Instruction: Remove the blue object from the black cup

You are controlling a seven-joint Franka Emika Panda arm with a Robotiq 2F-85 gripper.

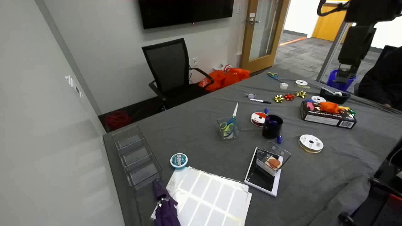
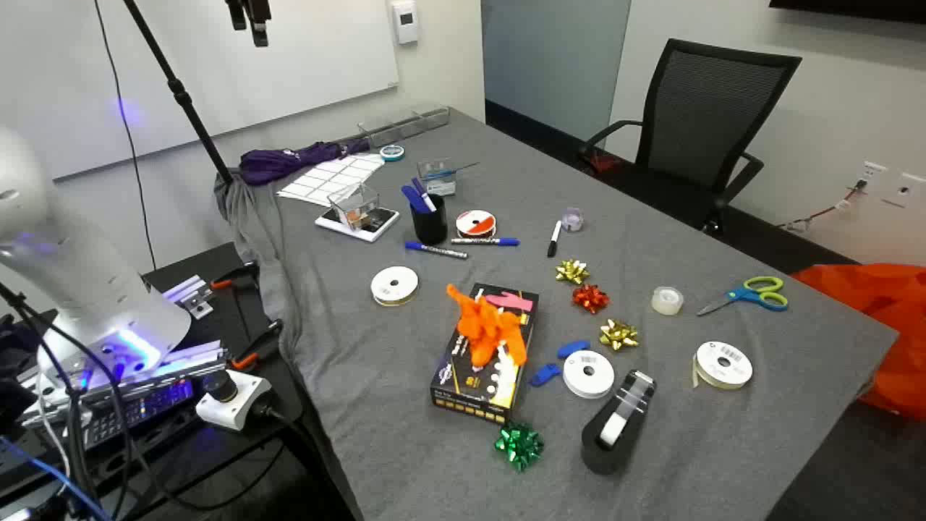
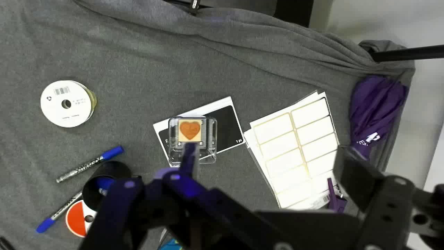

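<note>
Overhead, the gripper (image 3: 265,170) hangs spread while blue markers (image 2: 414,199) stand in the black cup (image 2: 431,229)

Plainly parted, its two fingers (image 3: 360,177) leave a wide gap; their nearer parts blur in the wrist view. Below the gripper, showing through that gap, lie sheets of white labels (image 3: 298,146). Just beside the sheets, a clear plastic box (image 3: 209,137) showing an orange heart (image 3: 190,130) rests on a flat black-and-white pack (image 3: 227,125). Across the sheets from that box sits a purple cloth bundle (image 3: 376,106).

Farther out from the gripper comes the cup itself, upright on the grey tablecloth (image 1: 188,135) and well apart from the fingers. The markers poke up past its rim; in the wrist view the gripper covers part of it. Two loose pens (image 2: 438,251) with blue caps lie by its base, and a red-and-white spool (image 2: 470,218) sits just beside it. A white spool (image 2: 387,281) lies near, and a clear holder (image 2: 438,188) with scissors (image 1: 233,117) in it stands close by.

Even farther from the gripper, I see a black box (image 2: 463,376) with a crumpled orange bundle (image 2: 486,333) on top, shiny bows (image 2: 590,297) scattered near it, and a tape dispenser (image 2: 611,434). Past them, a second pair of scissors (image 2: 744,294) lies flat near the tablecloth's edge. Beyond it stands a mesh-backed chair (image 2: 723,108), and a dark screen (image 1: 188,12) hangs on the wall (image 1: 103,25).
</note>
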